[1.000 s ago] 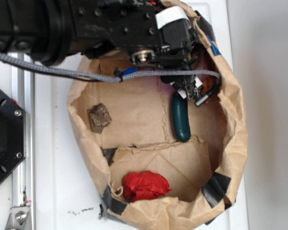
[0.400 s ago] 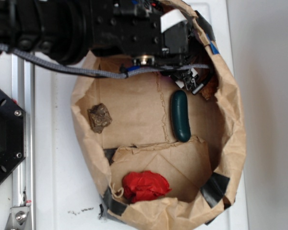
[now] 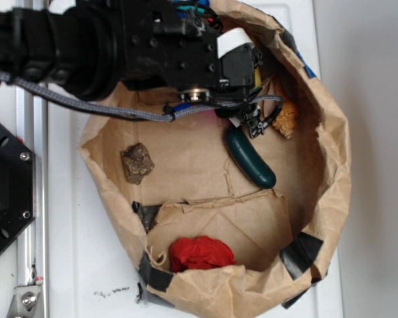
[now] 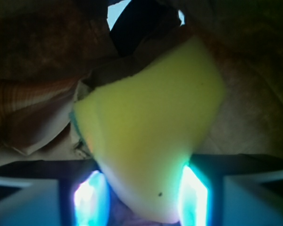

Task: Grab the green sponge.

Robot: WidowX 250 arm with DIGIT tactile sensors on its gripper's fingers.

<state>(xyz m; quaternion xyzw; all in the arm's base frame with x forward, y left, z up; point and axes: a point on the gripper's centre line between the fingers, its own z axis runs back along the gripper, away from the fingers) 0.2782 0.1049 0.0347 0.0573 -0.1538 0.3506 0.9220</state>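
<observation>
1. Exterior view first, and we start with the big brown paper bag. It stands open at the top, and everything sits on its floor.
2. Next, the gripper hangs low at the bag's far wall. In the wrist view a yellow wedge block fills the gap between the fingers. We cannot tell whether they pinch it or merely flank it.
3. Now the green cucumber-like object: it lies flat and slanted, and its upper end sits right under the fingertips. The rest trails away from the gripper toward the bag's inner fold. It does not show in the wrist view.
4. Handling, as we judge it: light, smooth and a little slippery, with some give. It is likely to roll or skid if nudged at an end. We'd take it across the narrow middle, with the jaws square to its long axis.
</observation>
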